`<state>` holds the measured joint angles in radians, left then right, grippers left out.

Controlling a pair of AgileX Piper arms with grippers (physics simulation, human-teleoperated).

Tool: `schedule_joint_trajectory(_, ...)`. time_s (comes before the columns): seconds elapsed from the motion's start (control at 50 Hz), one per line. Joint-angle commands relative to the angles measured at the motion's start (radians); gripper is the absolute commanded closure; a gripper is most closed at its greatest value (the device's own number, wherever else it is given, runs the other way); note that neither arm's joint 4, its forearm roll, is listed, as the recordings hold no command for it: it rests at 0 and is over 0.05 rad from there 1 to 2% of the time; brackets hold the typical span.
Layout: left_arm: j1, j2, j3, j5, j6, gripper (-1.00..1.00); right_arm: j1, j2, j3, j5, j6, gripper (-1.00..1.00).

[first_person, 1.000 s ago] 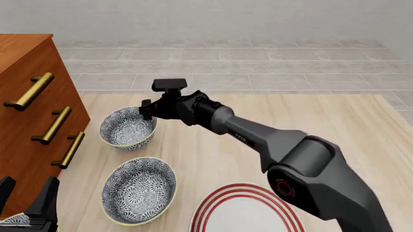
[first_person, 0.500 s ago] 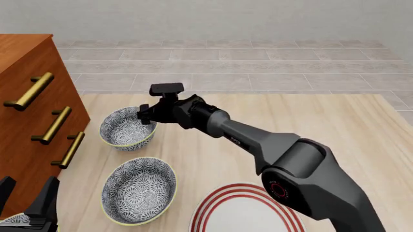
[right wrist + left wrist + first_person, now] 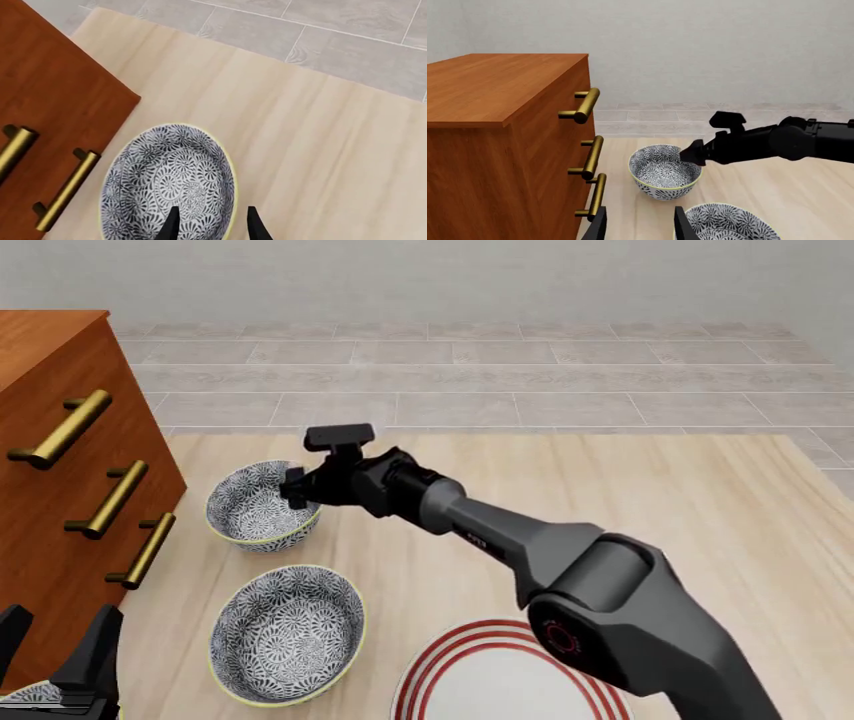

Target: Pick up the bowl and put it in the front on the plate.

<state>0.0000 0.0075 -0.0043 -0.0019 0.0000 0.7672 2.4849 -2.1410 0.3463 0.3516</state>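
Two patterned bowls with pale yellow rims stand on the wooden table. The far bowl (image 3: 247, 510) (image 3: 665, 171) (image 3: 167, 185) sits beside the drawers. My right gripper (image 3: 296, 490) (image 3: 212, 227) is open and low over this bowl's right rim, one finger inside and one outside. Its twin (image 3: 287, 633) (image 3: 730, 222) stands nearer the front. The white plate (image 3: 514, 680) with red rings lies at the front edge, right of the twin. My left gripper (image 3: 60, 625) (image 3: 639, 227) is open at the front left and holds nothing.
A wooden drawer cabinet (image 3: 54, 440) (image 3: 507, 150) (image 3: 47, 100) with brass handles fills the table's left side, close to the far bowl. The right arm (image 3: 534, 540) (image 3: 774, 145) stretches diagonally across the table. A patterned sliver (image 3: 20, 698) shows under the left gripper.
My right gripper has shifted a little left and down, closing in on the far bowl's right rim. Both bowls, the plate and the left gripper have stayed still.
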Motion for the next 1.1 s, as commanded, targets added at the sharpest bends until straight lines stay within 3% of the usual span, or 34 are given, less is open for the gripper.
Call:
schedule_joint_trajectory(0.02, 0.000, 0.000, 0.000, 0.000, 0.000, -1.00, -0.001, 0.033, -0.035, 0.013, -0.003, -1.00)
schedule_joint_trajectory(1.1, 0.000, 0.000, 0.000, 0.000, 0.000, -1.00, 0.013, 0.086, -0.052, 0.007, -0.002, -1.00)
